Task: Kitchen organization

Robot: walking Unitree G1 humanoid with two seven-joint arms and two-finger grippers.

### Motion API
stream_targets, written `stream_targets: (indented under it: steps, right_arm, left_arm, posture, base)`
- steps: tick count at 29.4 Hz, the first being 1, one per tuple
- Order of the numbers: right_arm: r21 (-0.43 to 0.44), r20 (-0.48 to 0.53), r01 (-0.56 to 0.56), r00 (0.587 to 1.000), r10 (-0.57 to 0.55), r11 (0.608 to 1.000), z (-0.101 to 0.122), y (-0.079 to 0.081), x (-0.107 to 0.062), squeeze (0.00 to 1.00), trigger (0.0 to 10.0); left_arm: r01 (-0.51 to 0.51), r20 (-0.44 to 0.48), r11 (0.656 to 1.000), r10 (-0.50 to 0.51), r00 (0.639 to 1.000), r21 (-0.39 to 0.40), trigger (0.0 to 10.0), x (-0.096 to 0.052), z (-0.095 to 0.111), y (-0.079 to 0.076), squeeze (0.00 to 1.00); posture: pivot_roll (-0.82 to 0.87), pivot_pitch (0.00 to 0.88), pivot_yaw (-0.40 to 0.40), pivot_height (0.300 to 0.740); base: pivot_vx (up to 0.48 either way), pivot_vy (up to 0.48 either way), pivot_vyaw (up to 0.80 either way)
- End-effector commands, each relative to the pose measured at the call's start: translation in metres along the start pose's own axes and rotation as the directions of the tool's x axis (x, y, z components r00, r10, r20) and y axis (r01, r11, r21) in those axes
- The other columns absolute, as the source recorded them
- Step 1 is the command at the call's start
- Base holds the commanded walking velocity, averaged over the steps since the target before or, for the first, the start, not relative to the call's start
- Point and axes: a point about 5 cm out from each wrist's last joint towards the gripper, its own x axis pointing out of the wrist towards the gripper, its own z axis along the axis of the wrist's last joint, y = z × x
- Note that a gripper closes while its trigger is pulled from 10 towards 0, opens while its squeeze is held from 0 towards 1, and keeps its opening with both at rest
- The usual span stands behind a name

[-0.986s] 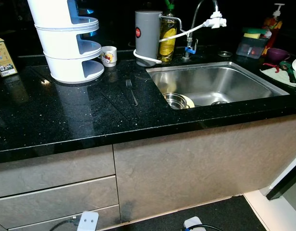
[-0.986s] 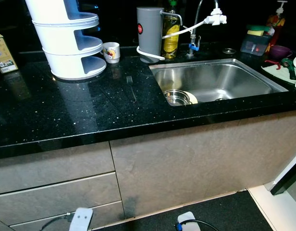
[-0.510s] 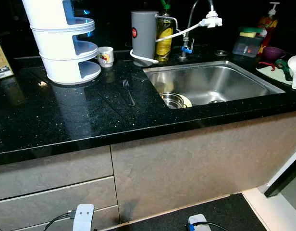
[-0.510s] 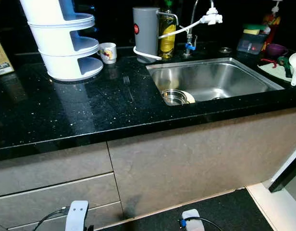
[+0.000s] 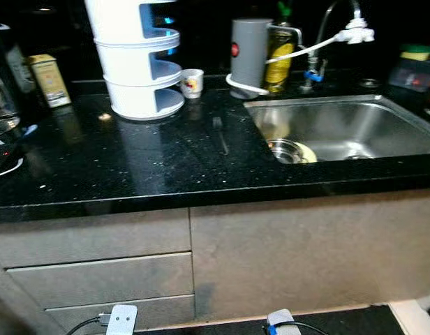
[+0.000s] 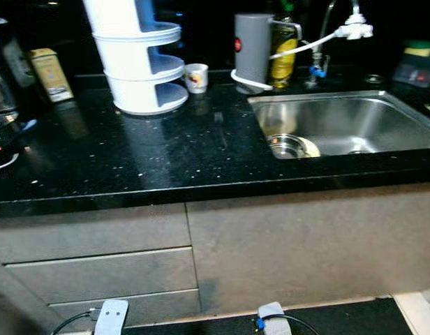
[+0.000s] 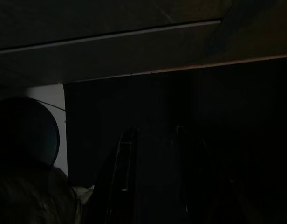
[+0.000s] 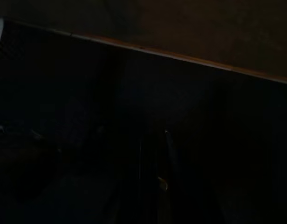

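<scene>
A fork (image 5: 220,132) lies on the black countertop (image 5: 131,167), just left of the steel sink (image 5: 382,112). In the sink's near left corner sit a steel bowl (image 5: 285,149) and a pale plate (image 5: 308,151). A white tiered rack (image 5: 138,63) stands at the back with a small printed cup (image 5: 192,82) beside it. Both arms hang low in front of the cabinet. In the dark left wrist view my left gripper (image 7: 155,131) is open, with nothing between its fingers. The right gripper (image 8: 153,140) is barely visible in its dark wrist view.
A grey canister (image 5: 250,49), an oil bottle (image 5: 279,50) and the faucet (image 5: 334,24) stand behind the sink. A yellow box (image 5: 49,79) and a dark kettle (image 5: 1,105) are at the left. Drawers (image 5: 96,279) sit below; the white pieces with cables are my own grippers.
The whole picture has shifted right, so the camera has turned left. The kettle has come into view and the items right of the sink have left it. Nothing on the counter moved.
</scene>
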Motion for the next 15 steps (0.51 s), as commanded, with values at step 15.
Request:
stream_targets:
  steps: [15]
  right_arm:
    - [0.043, -0.032, 0.028, 0.999, -0.026, 0.999, -0.0123, -0.0076, -0.0048, 0.00, 10.0]
  left_arm:
    - [-0.014, 0.006, 0.996, 0.014, 1.000, -0.089, 10.0, 0.0021, 0.0050, -0.0046, 0.00]
  posture:
    - [0.00, 0.166, -0.014, 0.740]
  base:
    - [0.000, 0.000, 0.00]
